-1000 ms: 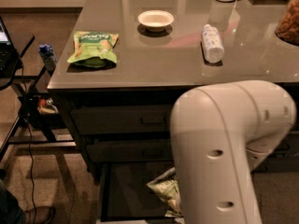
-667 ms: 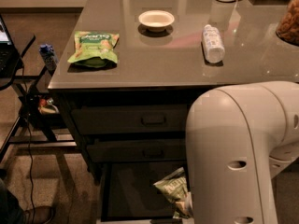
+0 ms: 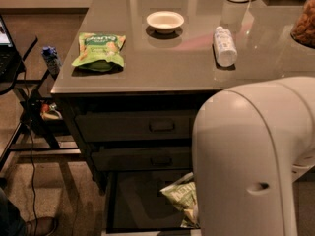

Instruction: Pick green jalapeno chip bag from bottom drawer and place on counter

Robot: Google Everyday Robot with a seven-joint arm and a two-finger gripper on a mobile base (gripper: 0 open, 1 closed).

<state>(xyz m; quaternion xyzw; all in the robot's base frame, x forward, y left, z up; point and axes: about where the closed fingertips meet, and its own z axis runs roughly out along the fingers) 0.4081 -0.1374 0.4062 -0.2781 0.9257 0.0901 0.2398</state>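
Gripper: hidden behind the white arm (image 3: 246,161), which is filling the lower right of the view and reaching down over the bottom drawer (image 3: 133,203). Whether the claw is released or clenched cannot be told.

Chip bag (image 3: 180,195): inside the open bottom drawer, at its right side, partly covered by the arm. It is not on the counter (image 3: 177,65).

Two handled drawers (image 3: 161,126) above are sitting closed.

Counter: a light-green bag (image 3: 98,50) is lying flat near the left front corner. A bowl (image 3: 165,21) is standing further back, well apart from it. A white bottle (image 3: 224,45) is lying on its side to the right of the bowl. A jar (image 3: 305,21) of snacks is showing at the right edge.
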